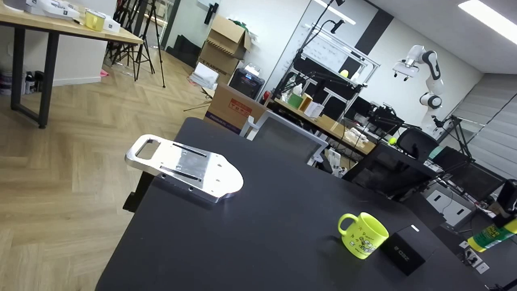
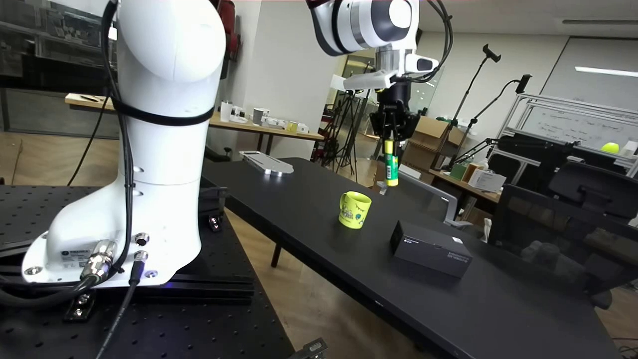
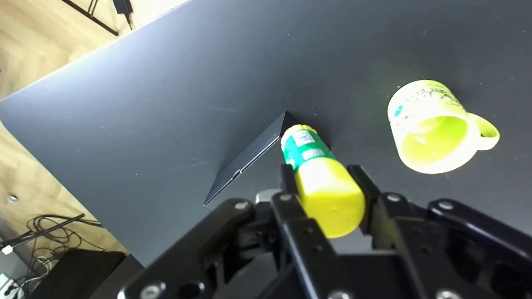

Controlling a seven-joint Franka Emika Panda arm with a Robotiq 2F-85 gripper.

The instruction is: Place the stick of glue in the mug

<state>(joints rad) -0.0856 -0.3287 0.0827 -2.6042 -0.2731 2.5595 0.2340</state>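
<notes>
Wrist view: the gripper (image 3: 322,169), no wider apart than the glue (image 3: 322,179), pinches it by the yellow body, aloft and apart from the mug (image 3: 424,110), whose visible inside looks bare. I'd guess the glue is light, stiff and smooth enough to swivel, so this upper hold, green end free below, suits lowering it in. In an exterior view the box (image 2: 428,250) looks closed; its contents I can't tell.

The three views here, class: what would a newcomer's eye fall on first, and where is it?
Probably the lime-yellow mug, vivid and upright on the black table. Next, the yellow-and-green glue stick, held in the gripper above the table. In an exterior view, the robot's big white base dominates the left side.
</notes>
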